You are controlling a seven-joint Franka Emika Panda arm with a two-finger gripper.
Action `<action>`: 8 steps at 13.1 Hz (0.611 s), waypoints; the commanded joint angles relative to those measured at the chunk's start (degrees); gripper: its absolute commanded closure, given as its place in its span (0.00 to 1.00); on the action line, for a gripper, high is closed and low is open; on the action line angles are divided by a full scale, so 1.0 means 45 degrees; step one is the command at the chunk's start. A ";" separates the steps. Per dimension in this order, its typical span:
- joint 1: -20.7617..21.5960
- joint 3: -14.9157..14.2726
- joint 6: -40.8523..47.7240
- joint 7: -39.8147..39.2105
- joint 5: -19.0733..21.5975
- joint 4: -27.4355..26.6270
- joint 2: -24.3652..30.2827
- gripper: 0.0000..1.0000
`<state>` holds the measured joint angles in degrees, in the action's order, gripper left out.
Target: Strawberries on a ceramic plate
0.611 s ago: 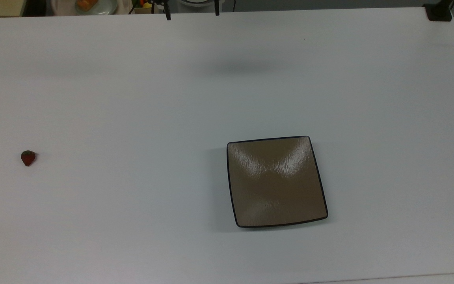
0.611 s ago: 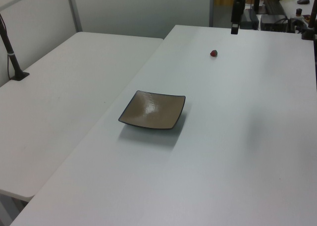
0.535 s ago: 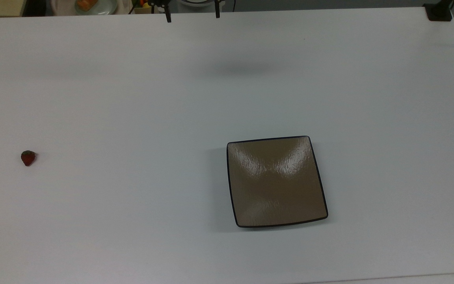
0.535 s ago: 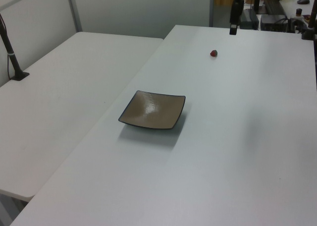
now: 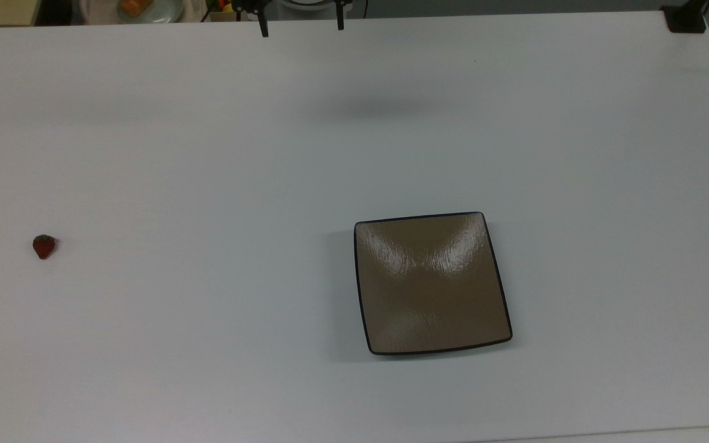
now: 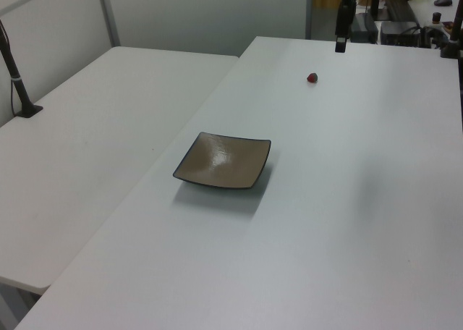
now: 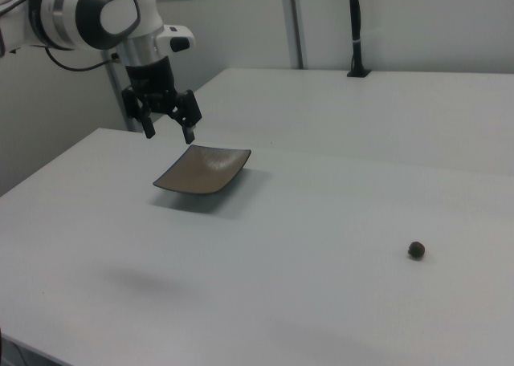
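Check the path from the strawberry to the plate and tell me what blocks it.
Nothing visible blocks it. The strawberry lies alone toward the top view's left, and only bare table lies between it and the plate. The open gripper hangs above the table.

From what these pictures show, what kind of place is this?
Probably a robotics lab or test room. Plain white tables stand side by side, a robot arm hangs its open gripper above one, and just a strawberry and a ceramic plate are laid out.
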<state>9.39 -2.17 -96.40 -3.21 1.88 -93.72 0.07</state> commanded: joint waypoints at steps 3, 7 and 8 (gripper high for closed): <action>0.0101 -0.0084 -0.0277 -0.0127 0.0226 -0.0227 0.0121 0.00; 0.0042 -0.0084 -0.0277 -0.0127 0.0226 -0.0227 0.0121 0.00; 0.0003 -0.0084 -0.0335 -0.0127 0.0226 -0.0227 0.0082 0.00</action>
<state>9.37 -2.17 -96.40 -3.21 1.88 -93.73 0.03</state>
